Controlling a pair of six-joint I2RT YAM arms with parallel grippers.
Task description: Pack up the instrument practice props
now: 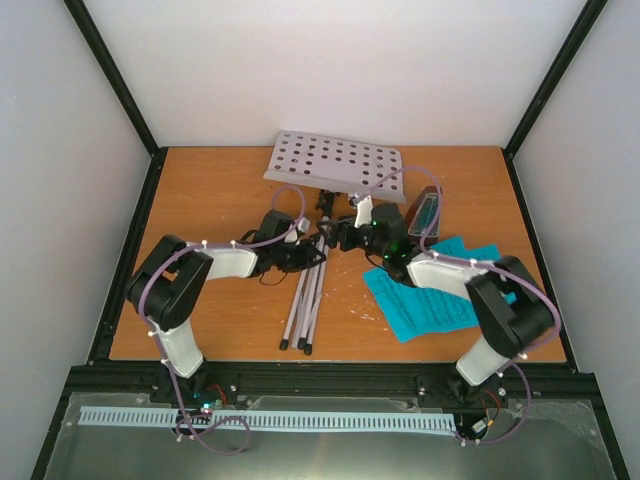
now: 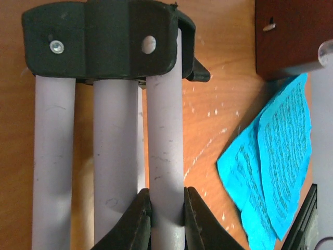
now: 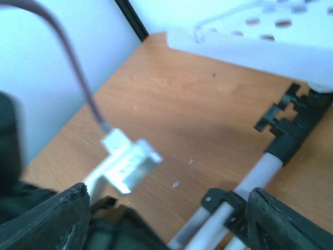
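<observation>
From above, the silvery stand (image 1: 335,160), its desk full of round holes, lies folded on the wooden worktop (image 1: 210,190); cyan pages (image 1: 425,300) and a brown metronome (image 1: 422,213) lie right of it. Left wrist: the left pincer (image 2: 166,200) grips one smooth grey leg tube. Right wrist: the right pincer (image 3: 166,213) stands wide over the stand.

Orange-brown wooden table (image 1: 220,190). Lying on it: silvery music stand (image 1: 305,300), legs folded together, perforated desk (image 1: 335,160) toward the far edge. Cyan sheet-music pages (image 1: 425,305) overlap at its right. Brown metronome (image 1: 425,212) lies just beyond them.
</observation>
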